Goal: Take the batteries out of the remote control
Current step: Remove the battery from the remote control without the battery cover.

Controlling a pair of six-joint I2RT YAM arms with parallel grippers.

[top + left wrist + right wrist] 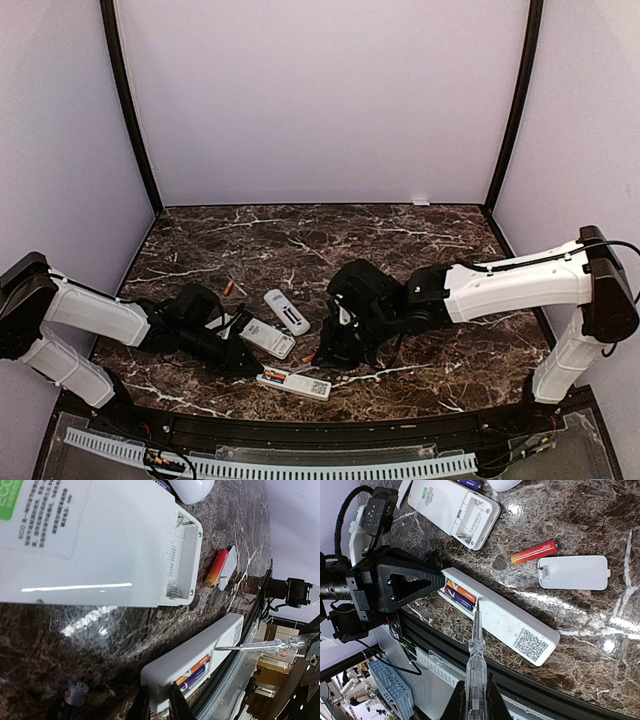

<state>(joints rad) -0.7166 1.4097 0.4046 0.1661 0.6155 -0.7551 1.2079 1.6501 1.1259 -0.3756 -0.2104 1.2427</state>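
A white remote control [510,622] lies at the table's front edge with its back compartment open. An orange battery [465,593] and a purple battery [456,598] sit inside it. My left gripper [157,704] is shut on the compartment end of this remote [200,652]. My right gripper [476,700] is shut on a clear-handled screwdriver [477,655]. The screwdriver's tip touches the compartment edge beside the batteries. A loose red-orange battery [534,552] lies next to a flat white cover [574,572]. In the top view the remote [293,383] lies between both grippers.
A second white remote [452,510] with an empty compartment lies behind, also in the left wrist view [100,545]. A third rounded remote [287,311] is farther back. An orange battery [229,287] lies far left. A dark battery [72,697] lies near my left gripper.
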